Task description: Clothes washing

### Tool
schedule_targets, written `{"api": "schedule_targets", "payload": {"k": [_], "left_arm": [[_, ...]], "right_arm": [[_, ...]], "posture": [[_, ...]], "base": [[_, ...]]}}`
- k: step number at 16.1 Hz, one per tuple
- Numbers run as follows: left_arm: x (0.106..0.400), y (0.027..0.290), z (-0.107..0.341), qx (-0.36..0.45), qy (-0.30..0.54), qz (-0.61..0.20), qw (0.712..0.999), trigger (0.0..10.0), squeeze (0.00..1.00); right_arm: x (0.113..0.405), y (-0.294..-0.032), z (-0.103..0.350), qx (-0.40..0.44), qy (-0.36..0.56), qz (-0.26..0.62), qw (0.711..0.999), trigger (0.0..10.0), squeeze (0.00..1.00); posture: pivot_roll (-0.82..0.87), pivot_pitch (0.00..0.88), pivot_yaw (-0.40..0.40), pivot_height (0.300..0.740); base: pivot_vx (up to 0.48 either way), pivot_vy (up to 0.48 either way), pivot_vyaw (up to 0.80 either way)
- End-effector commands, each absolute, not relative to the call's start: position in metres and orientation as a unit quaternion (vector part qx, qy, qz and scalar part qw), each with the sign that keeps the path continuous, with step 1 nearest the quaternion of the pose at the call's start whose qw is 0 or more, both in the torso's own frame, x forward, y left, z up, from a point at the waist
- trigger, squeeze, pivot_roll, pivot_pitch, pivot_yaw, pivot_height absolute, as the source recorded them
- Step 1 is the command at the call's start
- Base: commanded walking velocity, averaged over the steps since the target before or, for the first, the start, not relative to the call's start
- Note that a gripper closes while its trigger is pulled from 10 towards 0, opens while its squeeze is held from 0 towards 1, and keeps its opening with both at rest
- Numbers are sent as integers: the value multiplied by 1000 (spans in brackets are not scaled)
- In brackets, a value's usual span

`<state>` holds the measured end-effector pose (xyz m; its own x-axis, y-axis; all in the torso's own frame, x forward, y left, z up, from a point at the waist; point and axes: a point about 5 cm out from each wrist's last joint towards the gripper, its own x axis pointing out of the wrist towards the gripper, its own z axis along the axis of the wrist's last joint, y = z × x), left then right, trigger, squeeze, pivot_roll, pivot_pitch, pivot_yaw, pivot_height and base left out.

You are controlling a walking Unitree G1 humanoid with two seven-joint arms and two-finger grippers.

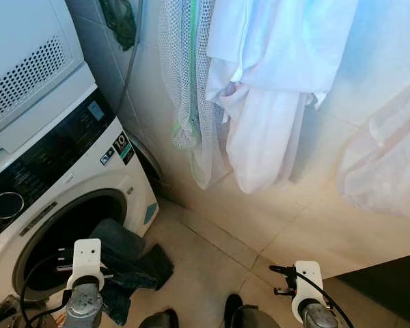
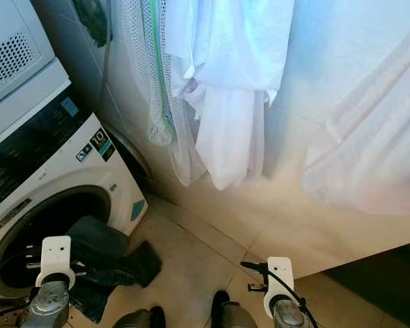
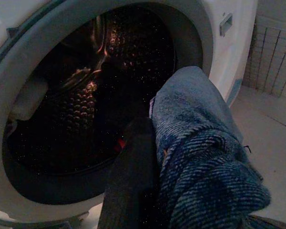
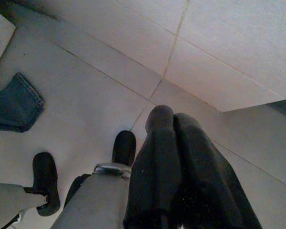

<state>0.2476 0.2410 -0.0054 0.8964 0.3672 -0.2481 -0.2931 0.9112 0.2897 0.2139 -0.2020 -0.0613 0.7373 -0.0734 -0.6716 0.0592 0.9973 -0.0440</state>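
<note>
jeans gripped at the washer door

nearest the camera, the left arm reaches forward and low on the left, its left gripper [image 3: 143, 157] clamped on a bunch of blue jeans [image 1: 126, 256] right in front of the open washing machine [image 1: 68, 178]. in the left wrist view one black finger [image 3: 131, 181] presses against the folded denim, with the dark steel drum [image 3: 100, 71] just beyond. the jeans drape from the porthole's lower rim, one leg trailing onto the tiled floor [image 1: 212, 253] to the right of the door opening.

on the right, the right arm hangs low with its right gripper [image 4: 174, 157] pointing down at the floor, fingers pressed together and holding nothing. the robot's feet [image 4: 124, 148] stand beneath it, and a denim hem lies on the tiles off to the side.

on the washer's front panel a small sticker [image 1: 120, 145] reads "10"; the rest of the print is too small to read. a control dial [image 1: 5, 204] sits on the dark strip at left. a dryer [image 1: 27, 61] with a perforated vent is stacked above.

farther back, a mesh laundry bag [image 1: 184, 75] and white garments [image 1: 266, 82] hang against the tiled wall
</note>
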Motion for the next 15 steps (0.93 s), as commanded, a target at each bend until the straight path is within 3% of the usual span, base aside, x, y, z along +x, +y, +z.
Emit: {"api": "schedule_targets", "payload": {"k": [1, 15], "left_arm": [[243, 244, -6, 121, 146, 181, 965, 10000, 0], [243, 245, -6, 121, 146, 182, 965, 10000, 0]], "right_arm": [[206, -202, -66, -3, 371, -40, 928, 10000, 0], [206, -201, -66, -6, 373, -39, 927, 10000, 0]], "posture": [[70, 242, 34, 740], [73, 248, 31, 740]], "base": [[0, 0, 0], [0, 0, 0]]}}
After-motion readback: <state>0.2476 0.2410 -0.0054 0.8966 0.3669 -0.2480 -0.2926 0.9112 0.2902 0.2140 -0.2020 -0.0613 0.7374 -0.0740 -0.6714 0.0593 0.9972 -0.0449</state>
